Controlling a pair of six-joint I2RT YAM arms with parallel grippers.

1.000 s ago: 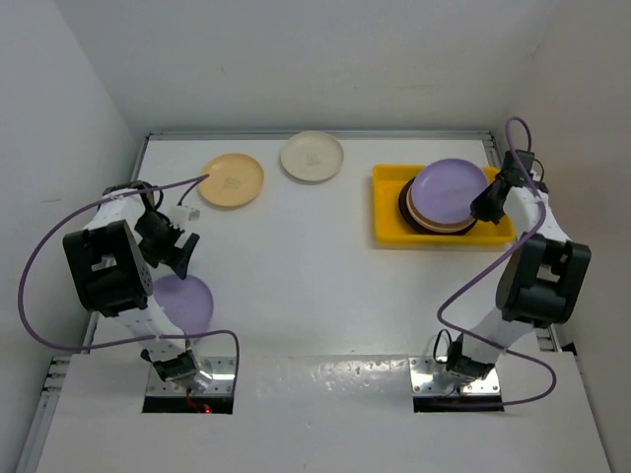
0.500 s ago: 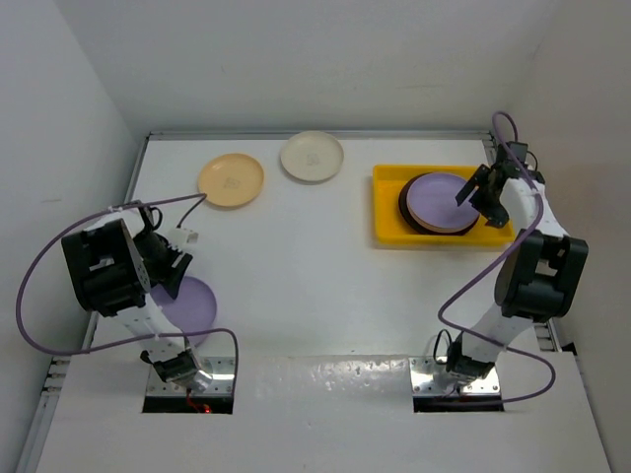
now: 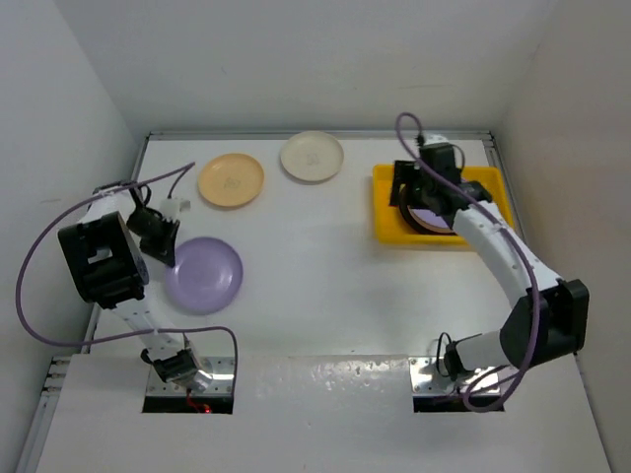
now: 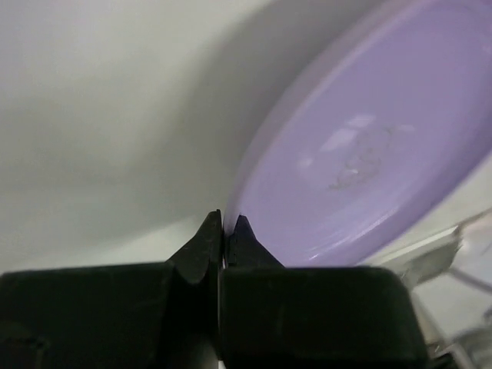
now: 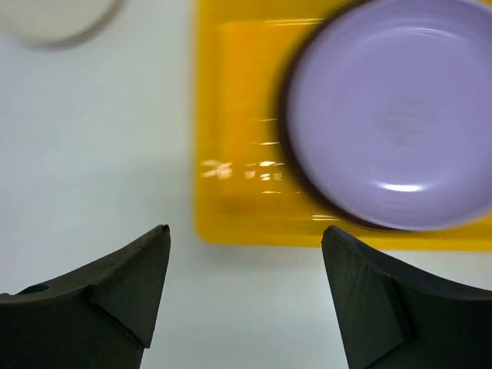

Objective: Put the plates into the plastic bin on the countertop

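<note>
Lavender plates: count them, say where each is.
2. One round lavender plate at the white countertop's left, rim pinched by the left tool; the other tops the stack in the yellow plastic bin. Others may hide beneath.

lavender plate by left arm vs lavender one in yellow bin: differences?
Left-side round lavender plate is held above the white countertop; the other lavender plate tops a stack in the yellow plastic bin. Left gripper pinches the first's rim; open right gripper holds nothing. Both round, shallow.
</note>
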